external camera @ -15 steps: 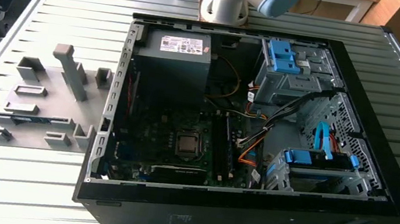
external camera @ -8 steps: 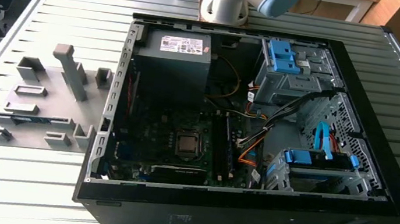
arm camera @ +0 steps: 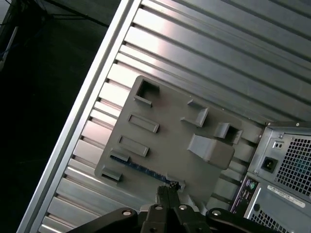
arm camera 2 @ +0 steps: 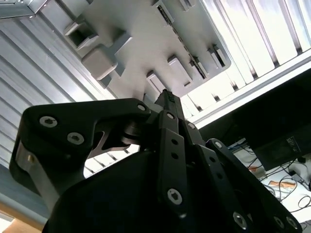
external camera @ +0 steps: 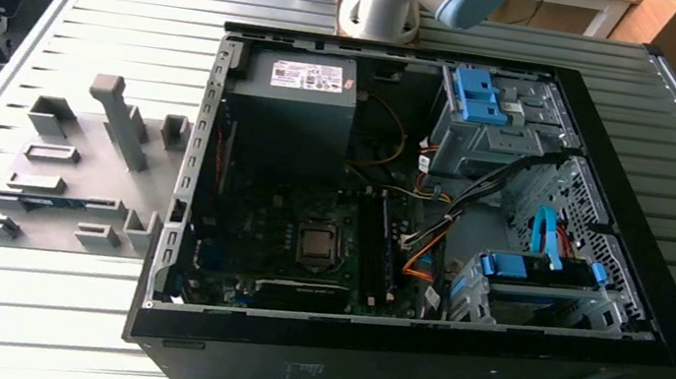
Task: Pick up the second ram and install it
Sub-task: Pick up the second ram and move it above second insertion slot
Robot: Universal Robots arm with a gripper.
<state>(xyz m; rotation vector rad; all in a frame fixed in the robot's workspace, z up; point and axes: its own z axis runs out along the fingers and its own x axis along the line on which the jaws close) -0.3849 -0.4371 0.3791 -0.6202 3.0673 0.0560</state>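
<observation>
While the gripper (arm camera: 167, 190) hangs over the grey fixture plate (arm camera: 165, 131), its fingers are pressed together with nothing between them, as both wrist views show. In the first wrist view its tip lies just beside one end of the second ram (arm camera: 141, 169); whether the two touch cannot be told.

In the exterior view the second ram (external camera: 51, 201) stands on its long edge, lengthwise in a low holder on the fixture plate (external camera: 95, 131), at the frame's middle left. Low grey blocks (external camera: 52, 152) stand beside the stick, and a tall upright post (external camera: 122, 119) rises well apart from it.

The plate rests on the slatted metal table (external camera: 28, 325). Bare slats lie between the plate and the table's edge on the exterior view's left, and more bare slats run along the lower left of the frame.

On the exterior view's right, the plate's edge comes just beside the wall of the open computer case (external camera: 642, 292). The motherboard (external camera: 266, 229) lies exposed inside the case. The arm's base (external camera: 378, 6) stands at the top centre.
</observation>
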